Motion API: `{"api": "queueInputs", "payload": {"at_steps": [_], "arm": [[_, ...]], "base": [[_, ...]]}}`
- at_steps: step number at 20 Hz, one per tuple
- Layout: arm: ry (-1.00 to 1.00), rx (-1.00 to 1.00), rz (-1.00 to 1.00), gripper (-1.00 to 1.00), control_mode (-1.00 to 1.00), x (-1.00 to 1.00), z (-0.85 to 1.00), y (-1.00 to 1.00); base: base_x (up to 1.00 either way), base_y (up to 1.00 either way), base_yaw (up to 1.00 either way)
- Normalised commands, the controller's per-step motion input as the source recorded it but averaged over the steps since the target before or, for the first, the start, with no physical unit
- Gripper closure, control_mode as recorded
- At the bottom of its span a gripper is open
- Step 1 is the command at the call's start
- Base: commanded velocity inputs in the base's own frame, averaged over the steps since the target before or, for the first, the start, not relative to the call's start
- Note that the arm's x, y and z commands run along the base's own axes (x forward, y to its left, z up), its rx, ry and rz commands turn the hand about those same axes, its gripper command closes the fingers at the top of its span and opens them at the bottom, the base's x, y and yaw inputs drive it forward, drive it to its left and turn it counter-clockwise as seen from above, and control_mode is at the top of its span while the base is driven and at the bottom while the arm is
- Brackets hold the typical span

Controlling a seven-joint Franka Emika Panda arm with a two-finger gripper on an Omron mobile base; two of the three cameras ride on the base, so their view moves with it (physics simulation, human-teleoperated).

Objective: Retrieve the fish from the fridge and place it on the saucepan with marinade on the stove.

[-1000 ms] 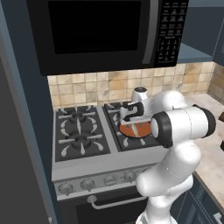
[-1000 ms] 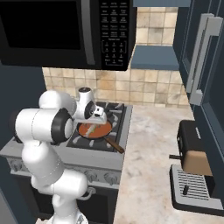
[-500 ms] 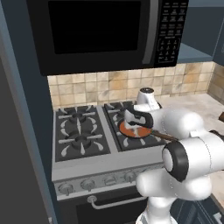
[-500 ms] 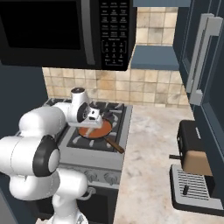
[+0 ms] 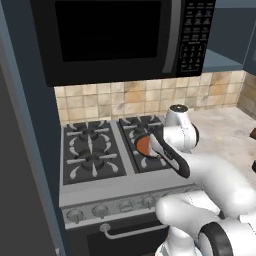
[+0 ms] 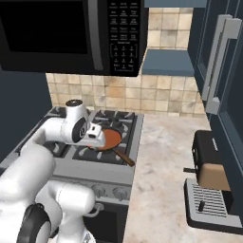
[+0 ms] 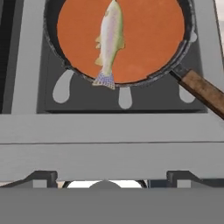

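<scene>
White arm [image 5: 210, 172] bent low over saucepan [image 7: 57, 48]; fish [image 7: 109, 41] on marinade [image 7: 148, 39].

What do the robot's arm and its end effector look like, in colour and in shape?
The glossy white arm is made of thick rounded segments, with a dark ring at the joint and a dark band along one link. A rounded white cap with a grey top sits on the wrist. No cables show. The end effector shows two small dark finger tips.
</scene>
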Motion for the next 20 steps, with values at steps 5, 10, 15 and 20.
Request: {"api": "queueInputs", "payload": {"at_steps": [5, 10, 15, 20], "arm": [[0.00, 0.00, 0.00, -1.00, -1.00, -0.61, 0.66, 0.00], [0.00, 0.00, 0.00, -1.00, -1.00, -0.58, 0.72, 0.00], [0.02, 0.00, 0.00, -1.00, -1.00, -0.40, 0.69, 0.06], [0.03, 0.00, 0.00, -1.00, -1.00, -0.49, 0.61, 0.04]], "base": [[0.00, 0.00, 0.00], [0.00, 0.00, 0.00], [0.00, 0.00, 0.00], [0.00, 0.00, 0.00]]}}
